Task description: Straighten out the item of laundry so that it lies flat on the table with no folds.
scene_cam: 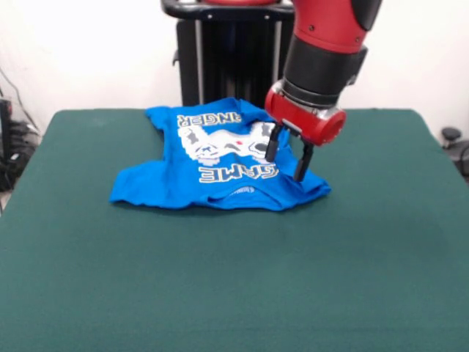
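Observation:
A small bright blue T-shirt with a white-and-grey game controller print and white lettering lies on the dark green table, towards its far middle. The print faces up and reads upside down from this side. Its far hem is folded so part of the lettering is hidden, and its right side is rumpled. My gripper hangs from the red arm over the shirt's right part, well above the cloth. Its two black fingers stand apart with nothing between them.
The robot's black pedestal stands behind the table's far edge. Cables and dark equipment sit off the table's left edge, and a dark object sits off the right edge.

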### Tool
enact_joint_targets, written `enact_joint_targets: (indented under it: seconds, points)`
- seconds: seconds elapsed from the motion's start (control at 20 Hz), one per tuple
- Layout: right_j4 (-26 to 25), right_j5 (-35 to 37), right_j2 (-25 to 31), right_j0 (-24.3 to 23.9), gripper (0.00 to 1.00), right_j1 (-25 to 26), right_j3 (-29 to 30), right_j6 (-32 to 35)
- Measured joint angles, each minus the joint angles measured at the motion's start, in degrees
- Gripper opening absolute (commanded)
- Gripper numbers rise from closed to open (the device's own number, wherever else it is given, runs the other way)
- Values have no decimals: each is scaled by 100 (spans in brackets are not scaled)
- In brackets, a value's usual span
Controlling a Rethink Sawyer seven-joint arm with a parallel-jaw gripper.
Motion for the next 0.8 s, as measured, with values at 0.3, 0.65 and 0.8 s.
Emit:
enact_joint_targets:
  seconds: [0.3,0.65,0.8]
  points:
    - [73,-67,30,-8,100,116,74,0]
    - [212,-155,58,-2,100,143,419,0]
    - [231,-184,59,11,100,146,532,0]
